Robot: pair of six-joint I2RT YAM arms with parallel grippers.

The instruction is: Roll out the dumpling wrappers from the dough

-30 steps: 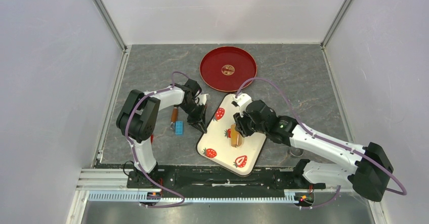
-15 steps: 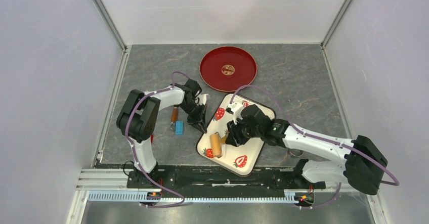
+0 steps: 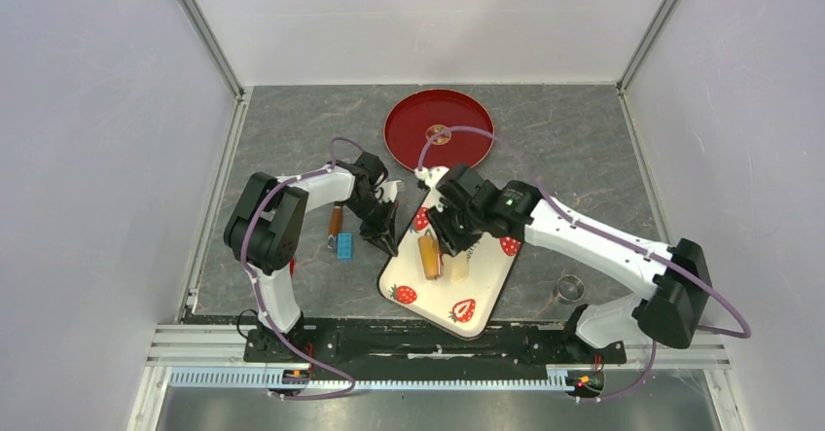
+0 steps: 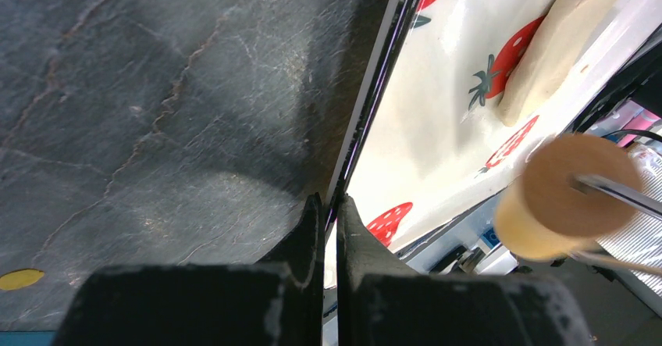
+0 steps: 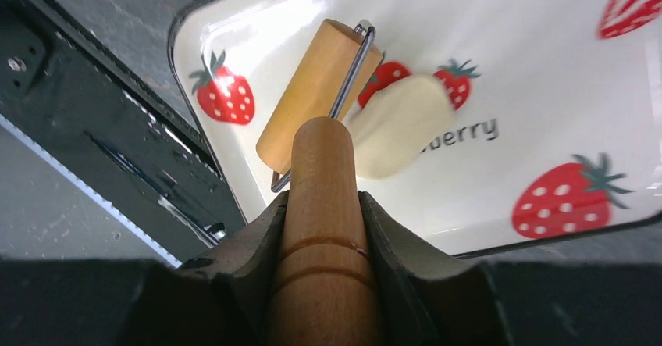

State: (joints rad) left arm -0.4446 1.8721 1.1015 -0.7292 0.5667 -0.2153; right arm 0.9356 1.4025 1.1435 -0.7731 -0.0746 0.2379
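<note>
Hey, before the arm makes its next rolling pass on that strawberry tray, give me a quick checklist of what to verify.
1. Left claw clamped on the tray rim: ok.
2. Right claw shut on the roller handle: ok.
3. Roller barrel over the dough: not ok, it sits beside it.
4. Dough rolled thin: not ok, it is a thick oval.
5. Barrel touching the tray: cannot tell.

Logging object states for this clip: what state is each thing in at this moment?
dough: flattened oval, lying on the tray.
roller: handle gripped by right fingers, barrel beside the dough.
tray: flat on the table, rim pinched by left fingers.
ring cutter: on the table, untouched.
</note>
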